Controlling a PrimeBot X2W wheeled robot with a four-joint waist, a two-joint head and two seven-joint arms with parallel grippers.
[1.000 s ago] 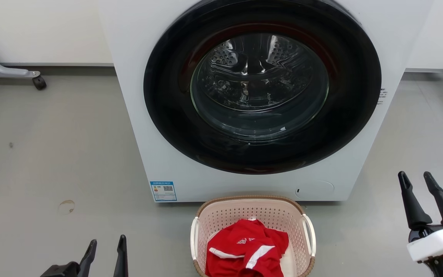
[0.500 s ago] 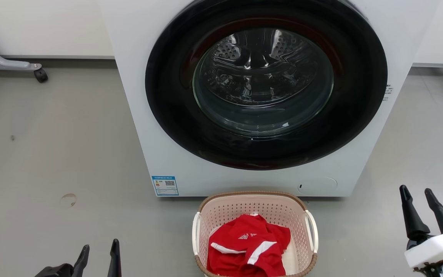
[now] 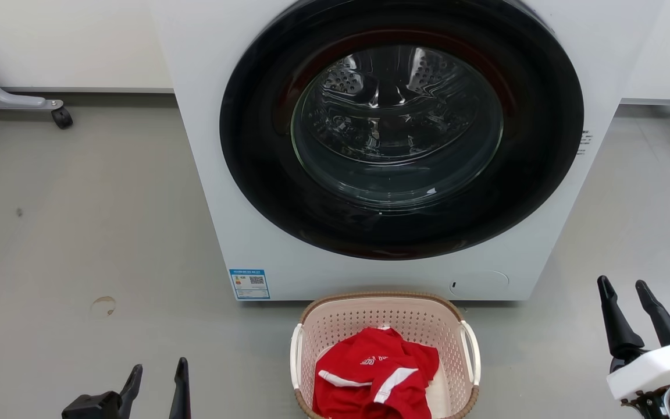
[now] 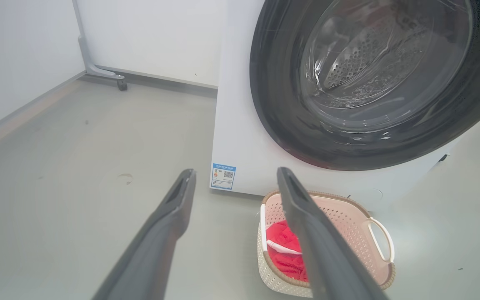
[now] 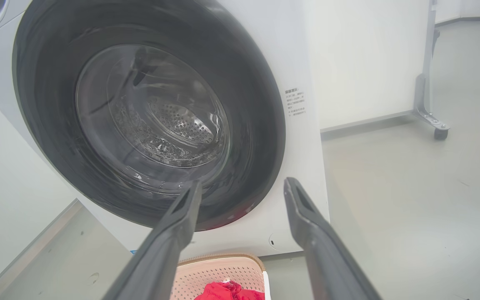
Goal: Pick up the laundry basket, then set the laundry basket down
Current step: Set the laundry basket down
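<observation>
Right tool (image 3: 621, 282) has dipped slightly at 4 o'clock; left tool (image 3: 159, 364) sits at 7 o'clock, mostly cut off. Both gape wide, holding nothing. Basket (image 3: 381, 317) stands on the floor (image 3: 79, 233) at 6 o'clock, before the washer (image 3: 207, 174), its near rim cropped, a red shirt (image 3: 376, 378) hiding its bottom.

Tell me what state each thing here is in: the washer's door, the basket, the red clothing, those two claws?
washer door: shut.
laundry basket: upright on the floor, unheld.
red garment: crumpled inside the basket.
left gripper: open, empty.
right gripper: open, empty.
</observation>
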